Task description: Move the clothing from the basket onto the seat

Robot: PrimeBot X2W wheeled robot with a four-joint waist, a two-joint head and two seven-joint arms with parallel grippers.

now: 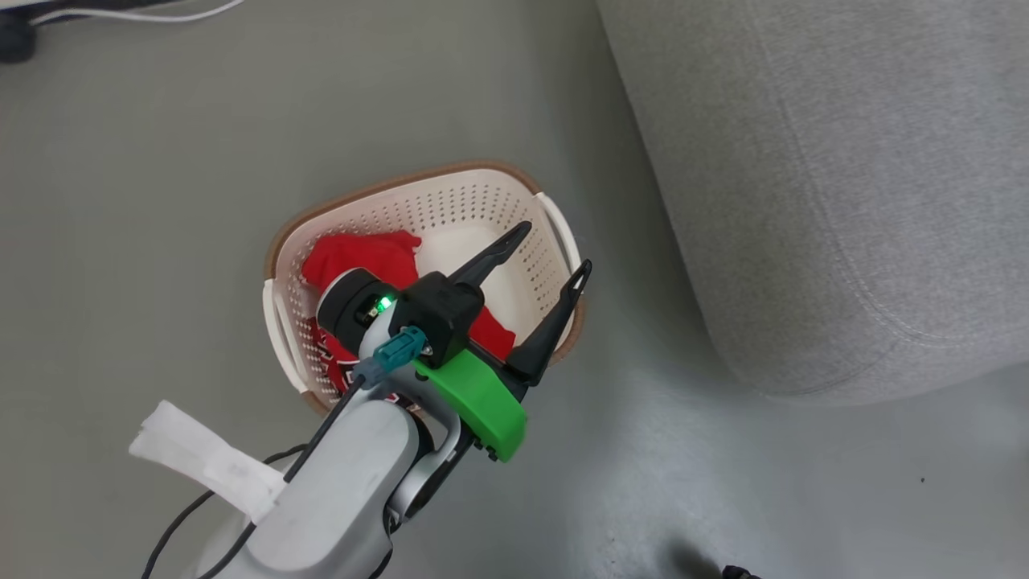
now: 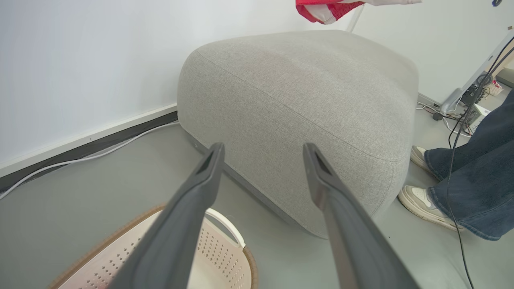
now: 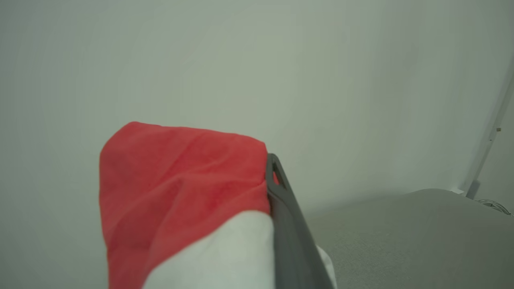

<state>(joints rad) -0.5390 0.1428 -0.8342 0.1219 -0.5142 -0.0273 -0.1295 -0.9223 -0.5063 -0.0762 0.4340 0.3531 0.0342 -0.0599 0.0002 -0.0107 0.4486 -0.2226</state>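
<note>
- A person's shoes (image 2: pixel 421 199) stand at the right of the left wrist view, beside the seat (image 2: pixel 305 100); a white cable (image 2: pixel 80 159) hugs the wall.
- The left gripper (image 1: pixel 555 248) has its fingers wide apart over the basket (image 1: pixel 482 171) (a red jersey (image 1: pixel 362 257) lies inside, to the lower left of the fingertips).
- The right gripper (image 3: pixel 268 172) pinches a red-and-white garment (image 3: pixel 180 180), up above the seat.

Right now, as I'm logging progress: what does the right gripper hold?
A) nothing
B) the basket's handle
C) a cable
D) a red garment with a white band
D: the right wrist view shows the right gripper shut on the red garment with a white band.
</note>
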